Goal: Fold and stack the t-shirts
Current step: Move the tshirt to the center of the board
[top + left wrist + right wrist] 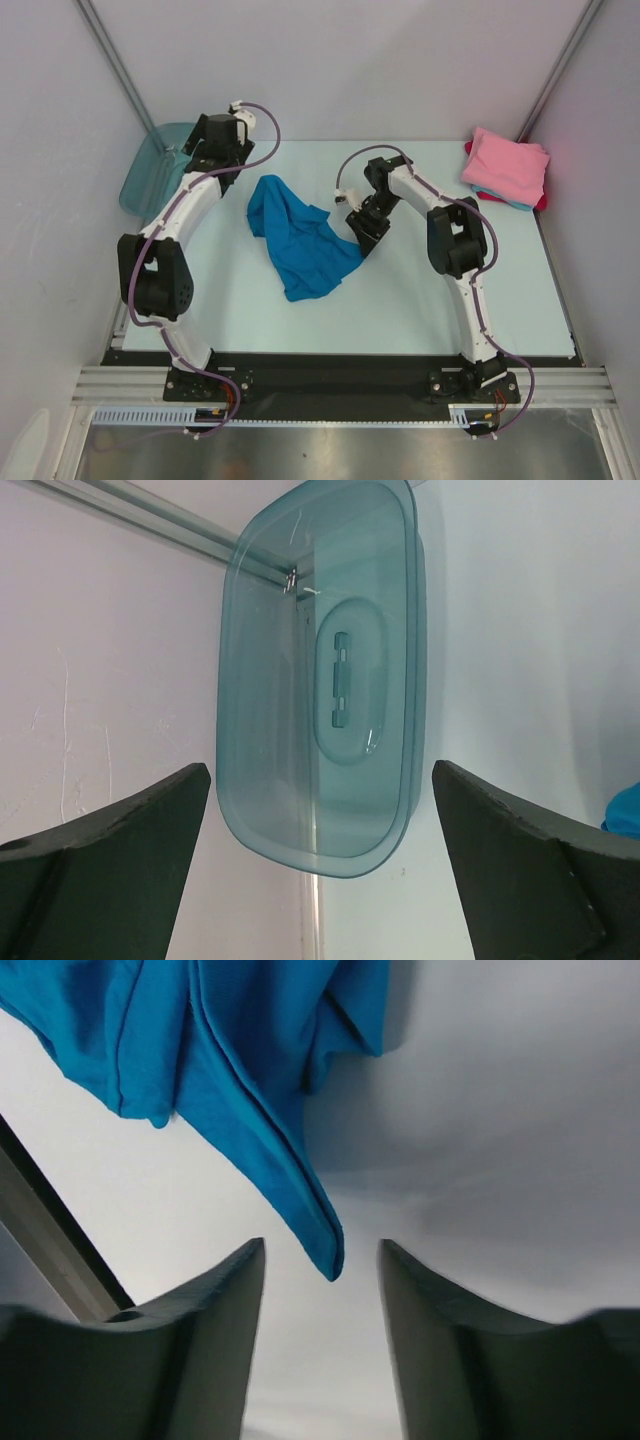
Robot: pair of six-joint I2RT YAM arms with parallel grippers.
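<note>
Blue t-shirt (298, 235) lies crumpled mid-table, unfolded. The right gripper (321, 1252), jaws partly apart, straddles its right corner without pinching it. Far right, a pink t-shirt (506, 165) tops the folded stack. Far left, the left gripper (322, 768) gapes wide with nothing in it, facing the teal tub (300, 680), which looks empty.

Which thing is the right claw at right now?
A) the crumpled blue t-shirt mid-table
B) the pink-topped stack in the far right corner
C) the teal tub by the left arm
A: the right claw sits at the right edge of the blue t-shirt, and its wrist view shows a blue corner between the open fingers, not pinched.
</note>
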